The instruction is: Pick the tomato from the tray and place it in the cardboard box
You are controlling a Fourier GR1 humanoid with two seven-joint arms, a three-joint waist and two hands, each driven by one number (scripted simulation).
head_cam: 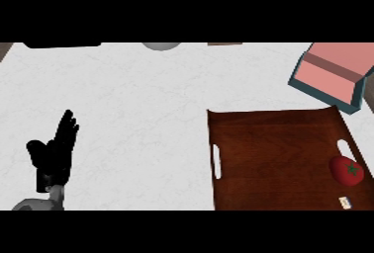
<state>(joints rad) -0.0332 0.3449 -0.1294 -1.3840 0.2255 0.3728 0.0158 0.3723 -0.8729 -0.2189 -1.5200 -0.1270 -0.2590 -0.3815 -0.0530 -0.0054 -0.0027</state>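
Observation:
A red tomato [348, 170] with a green stem lies at the right edge of the dark brown wooden tray [277, 158], near its right handle slot. The box [332, 74], pinkish inside with teal outer walls, stands tilted at the upper right, just beyond the tray's far right corner. My left hand [53, 153] shows at the lower left, open with fingers straight and pointing up, far from the tray. My right hand is nowhere in the head view.
The tray sits on a white counter [131, 99]. A grey round object [161, 45] and a dark object [62, 44] lie along the far edge. A small white tag [346, 201] lies on the tray near its front right corner.

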